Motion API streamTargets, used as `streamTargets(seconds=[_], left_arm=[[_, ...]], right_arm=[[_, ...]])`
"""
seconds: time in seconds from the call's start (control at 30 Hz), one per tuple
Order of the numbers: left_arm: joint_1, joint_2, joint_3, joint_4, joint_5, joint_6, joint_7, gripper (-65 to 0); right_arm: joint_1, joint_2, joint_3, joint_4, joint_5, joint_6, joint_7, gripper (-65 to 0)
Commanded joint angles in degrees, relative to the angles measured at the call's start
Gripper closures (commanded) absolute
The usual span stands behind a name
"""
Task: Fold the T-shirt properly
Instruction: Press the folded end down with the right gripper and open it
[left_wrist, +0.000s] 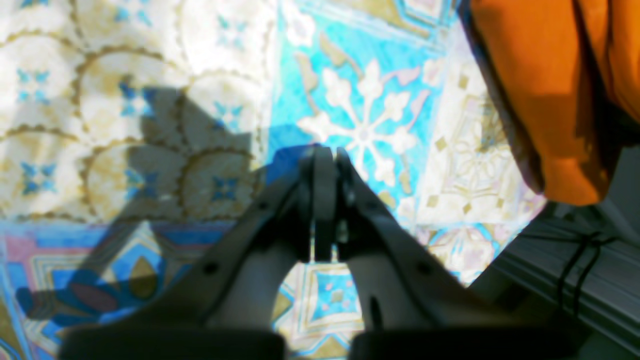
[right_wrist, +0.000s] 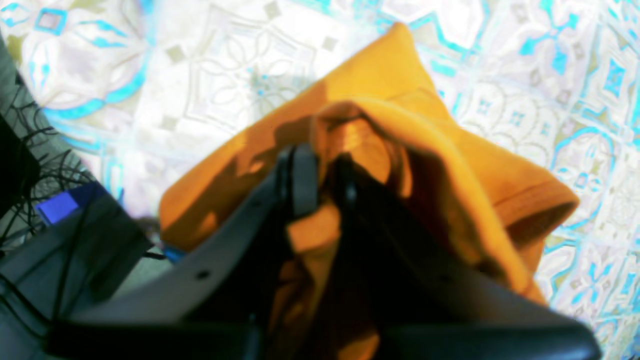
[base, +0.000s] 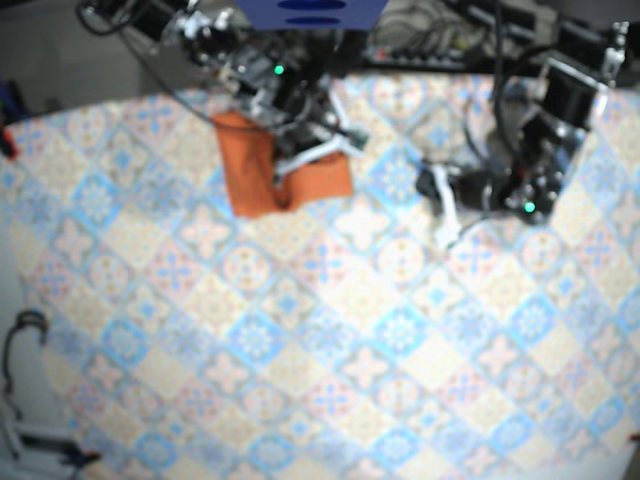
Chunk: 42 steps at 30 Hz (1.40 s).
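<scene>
The orange T-shirt (base: 270, 175) lies bunched in a partly folded bundle at the back left of the table in the base view. My right gripper (right_wrist: 322, 167) is shut on a fold of the T-shirt (right_wrist: 400, 125), with fabric pinched between its fingers and draped over them. In the base view, the right gripper (base: 305, 160) sits on the bundle's right side. My left gripper (left_wrist: 325, 155) is shut with nothing in it, hovering over the patterned cloth. The T-shirt (left_wrist: 545, 95) shows at the top right of the left wrist view. The left gripper (base: 447, 222) is well to the right of the shirt.
A blue, white and tan patterned tablecloth (base: 330, 330) covers the table. A grey rail with black cables (left_wrist: 580, 275) runs along the table's back edge. A blue box (right_wrist: 57, 207) and more cables lie beside the shirt past the cloth's edge.
</scene>
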Motion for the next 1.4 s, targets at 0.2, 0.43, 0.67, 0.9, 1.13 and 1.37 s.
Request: streamTargets(seconds=[0.2,0.43,0.67,0.9,1.13,1.37], left_arm=[[-0.78,-0.59,-0.38,0.64,-0.89,-0.34,-0.61,0.0],[-0.78,-0.59,-0.38,0.64,-0.89,-0.34,-0.61,0.0],[-0.78,-0.59,-0.38,0.64,-0.89,-0.34,-0.61,0.0],[-0.78,-0.59,-0.38,0.64,-0.89,-0.34,-0.61,0.0],[-0.78,-0.59,-0.38,0.64,-0.37,-0.34,-0.61,0.0],[-0.69,-0.59,-0.38,0.64,3.5,-0.34,-0.61,0.0]], right_arm=[[1.28,-1.5,-0.12,1.1,-0.14,-0.34,1.22,-1.9],[1.28,-1.59,-0.12,1.01,-0.14,-0.34,1.31,-2.0],[1.28,-1.59,-0.3,1.01,-0.14,-0.34,3.59,-13.5],[1.28,-1.59,-0.3,0.92,-0.14,-0.34,5.0,-28.9],[1.28,-1.59,-0.21,2.68,-4.27,-0.34,5.09,-31.6],[1.19,-1.59,0.06,6.72,-12.89,-0.34,5.09,-31.6]])
